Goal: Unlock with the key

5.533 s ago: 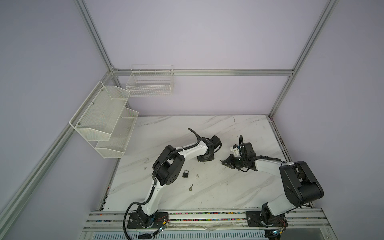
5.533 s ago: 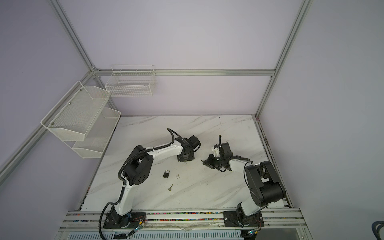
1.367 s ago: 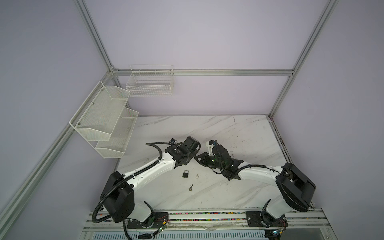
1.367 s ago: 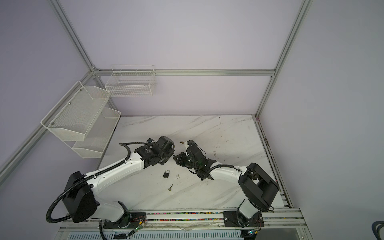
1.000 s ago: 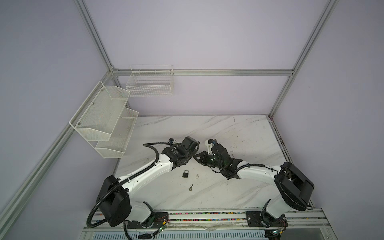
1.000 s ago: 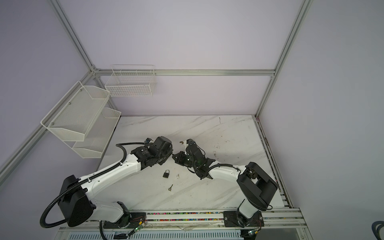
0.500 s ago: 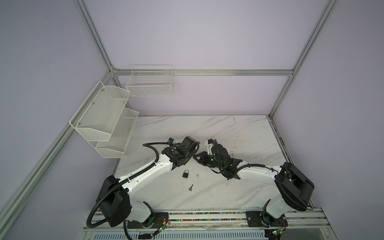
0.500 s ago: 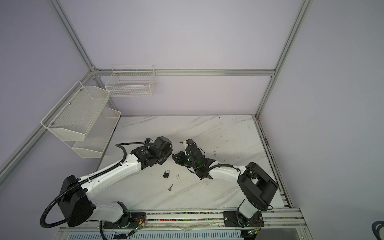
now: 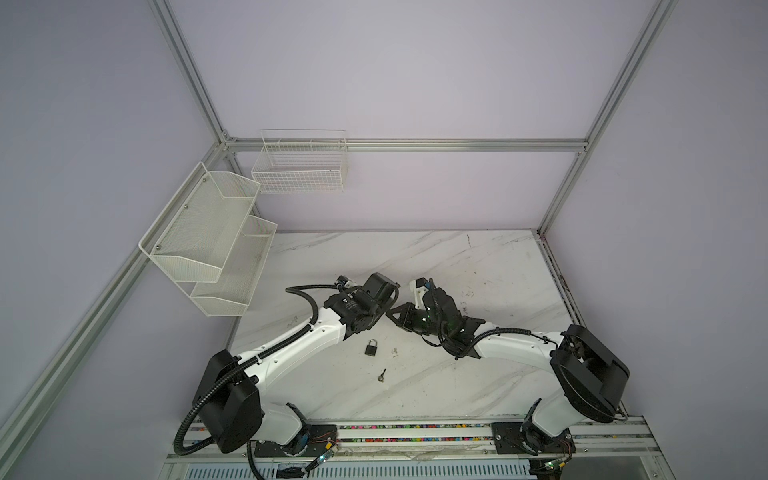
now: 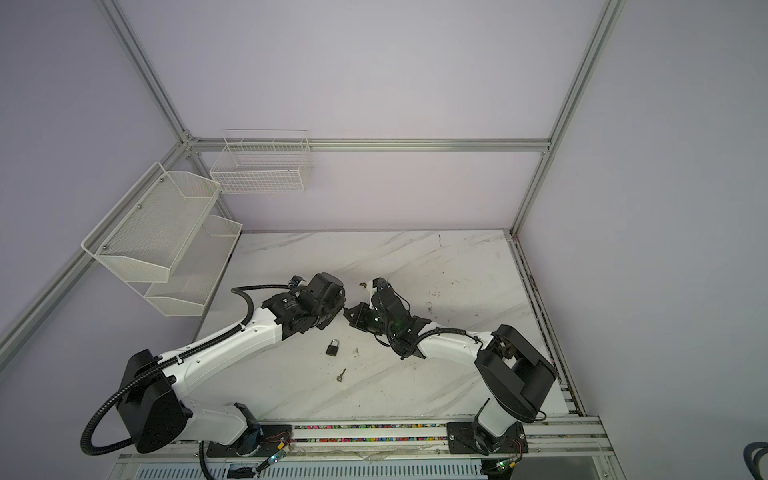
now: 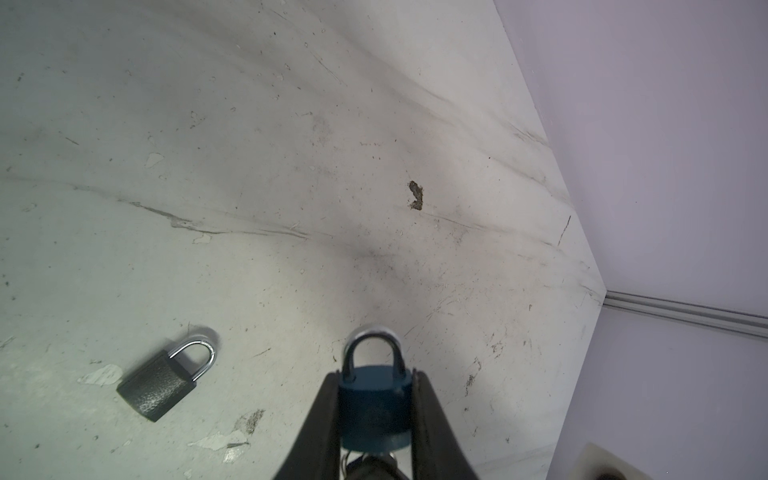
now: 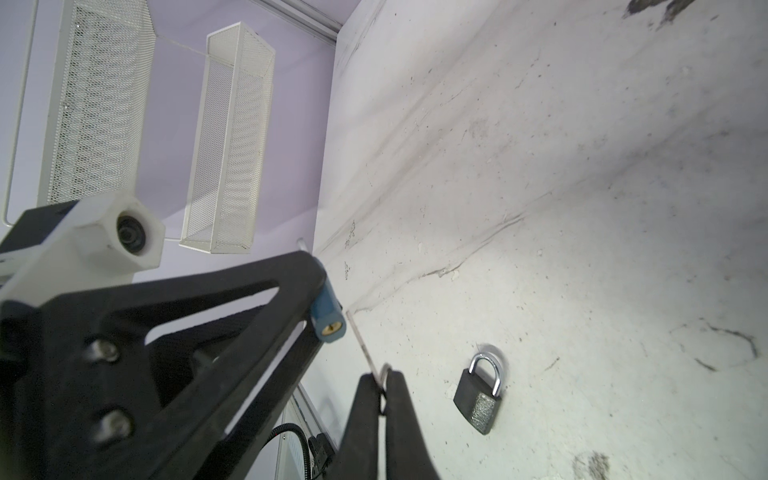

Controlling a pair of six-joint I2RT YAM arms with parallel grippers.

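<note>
My left gripper is shut on a blue padlock, shackle pointing away from the wrist. In the right wrist view the blue padlock shows its brass keyhole between the left fingers. My right gripper is shut on a thin silver key. The blade's tip lies close beside the padlock's bottom, outside the keyhole. In both top views the left gripper and right gripper meet tip to tip above the table's middle; padlock and key are hidden there.
A dark grey padlock lies shut on the marble table, with a loose key nearer the front. White mesh shelves hang on the left wall, a wire basket on the back wall.
Since the oldest frames both grippers have come up and together near the table's middle. Over the last second neither arm has visibly moved.
</note>
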